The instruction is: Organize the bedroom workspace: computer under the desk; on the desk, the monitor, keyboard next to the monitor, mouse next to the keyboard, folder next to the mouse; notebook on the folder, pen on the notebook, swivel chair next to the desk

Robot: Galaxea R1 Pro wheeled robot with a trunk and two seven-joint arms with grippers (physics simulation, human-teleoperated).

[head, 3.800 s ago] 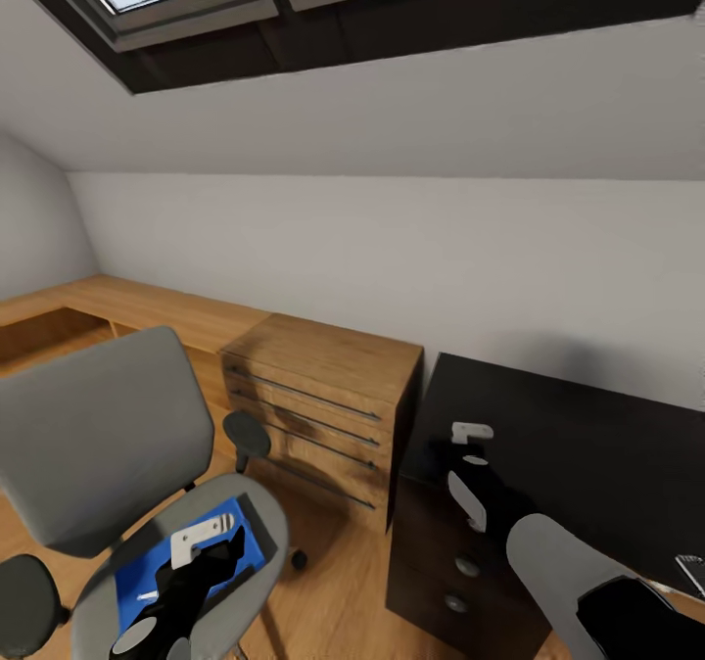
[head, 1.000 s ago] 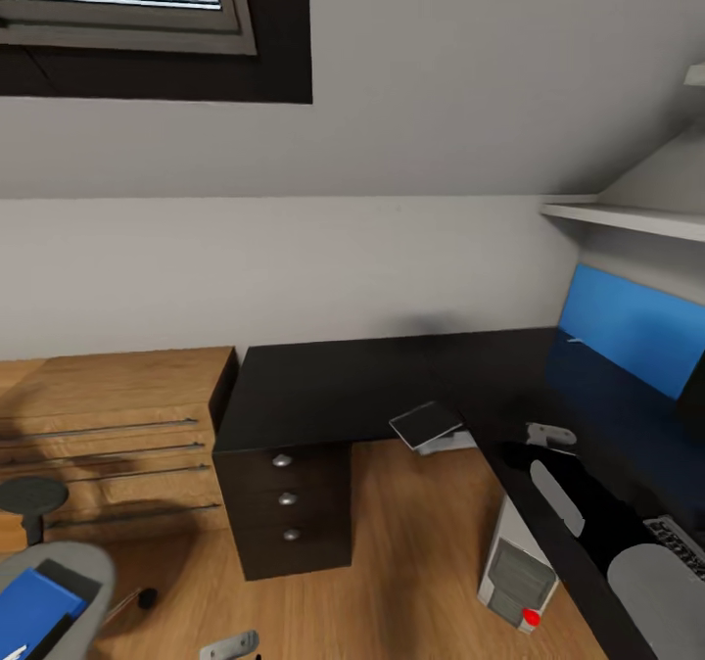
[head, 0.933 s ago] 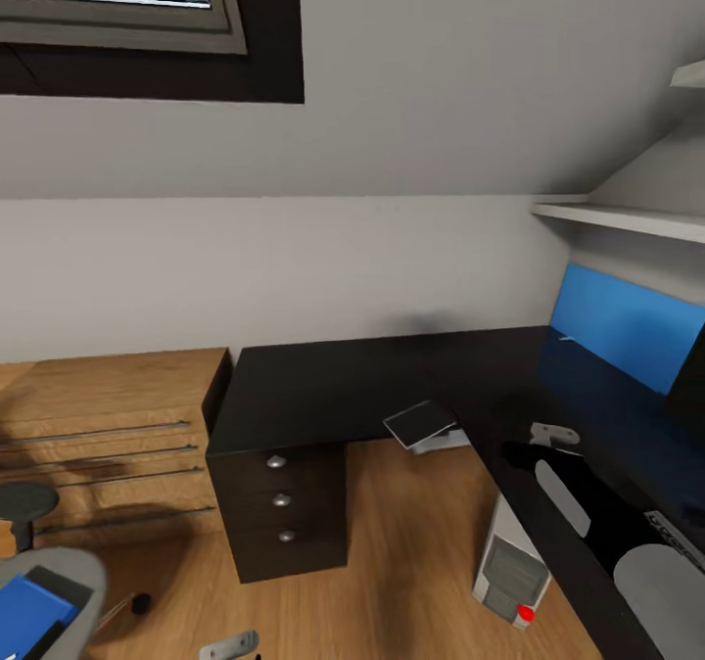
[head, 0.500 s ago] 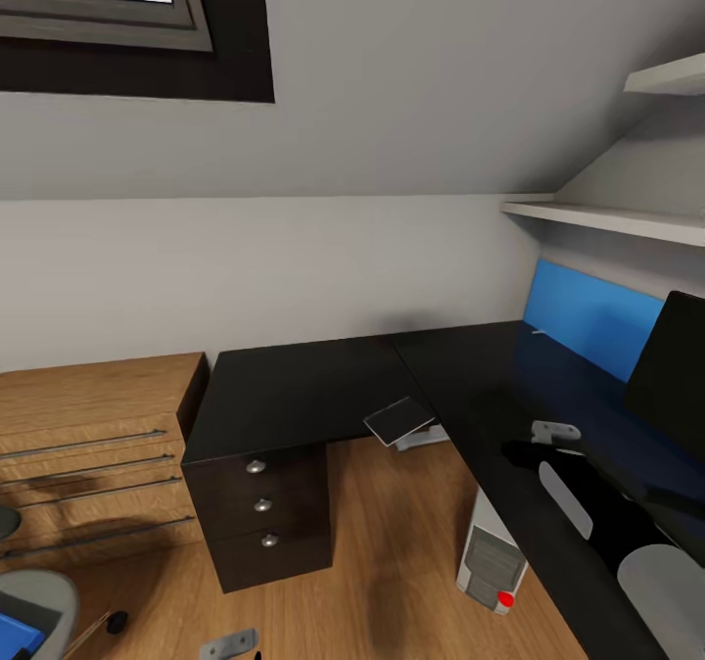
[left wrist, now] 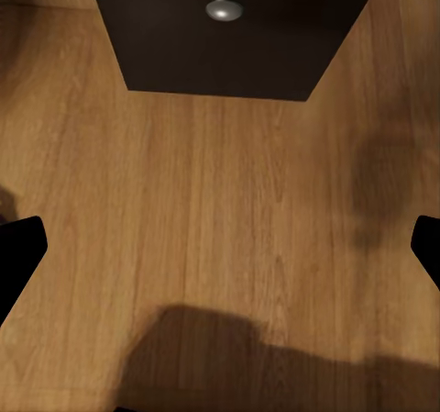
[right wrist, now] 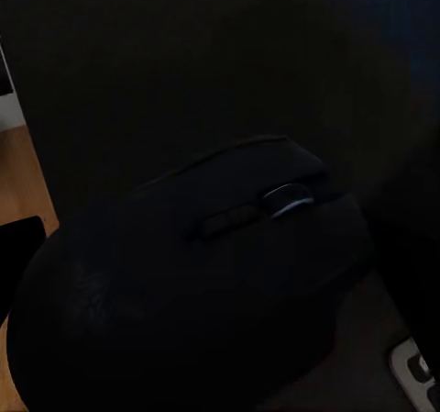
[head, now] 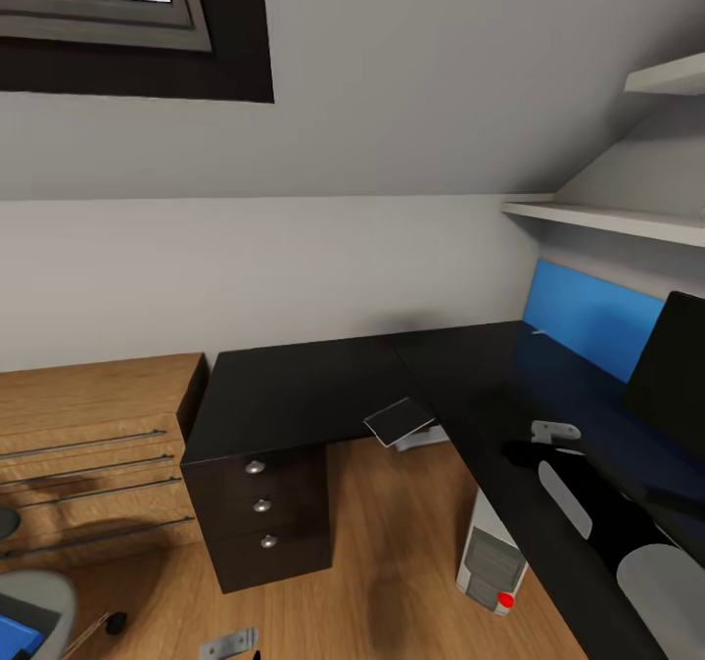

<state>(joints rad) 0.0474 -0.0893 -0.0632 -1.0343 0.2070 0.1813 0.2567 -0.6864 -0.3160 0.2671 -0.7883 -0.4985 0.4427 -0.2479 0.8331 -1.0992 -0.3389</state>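
1. You face the desk point(head: 323, 386), its glossy black L-shaped top running along the far wall and down your right side, with the drawer unit point(head: 259, 518) under its left end.
2. The notebook point(head: 399, 420) lies tilted at the inner corner of the desk, its near part overhanging the edge.
3. The computer point(head: 490, 557) stands on the wooden floor point(head: 392, 582) under the right wing of the desk, red spot low on its front.
4. The monitor point(head: 676, 376) stands on the desk at far right, its black screen cut by the picture's edge, in front of the blue wall panel point(head: 583, 319).
5. Your right gripper point(head: 548, 435) hangs over the right wing of the desk; in the right wrist view the mouse point(right wrist: 192, 274) sits close below it on the black top. You cannot tell how its jaws stand.
6. Your left gripper point(left wrist: 220, 247) points down at bare floor just before the drawer unit, its jaws wide apart with nothing between them.
7. The swivel chair point(head: 34, 606) shows at the near left corner, with a sliver of the folder point(head: 15, 633) on its seat.
8. The wooden dresser point(head: 93, 445) stands left of the desk.
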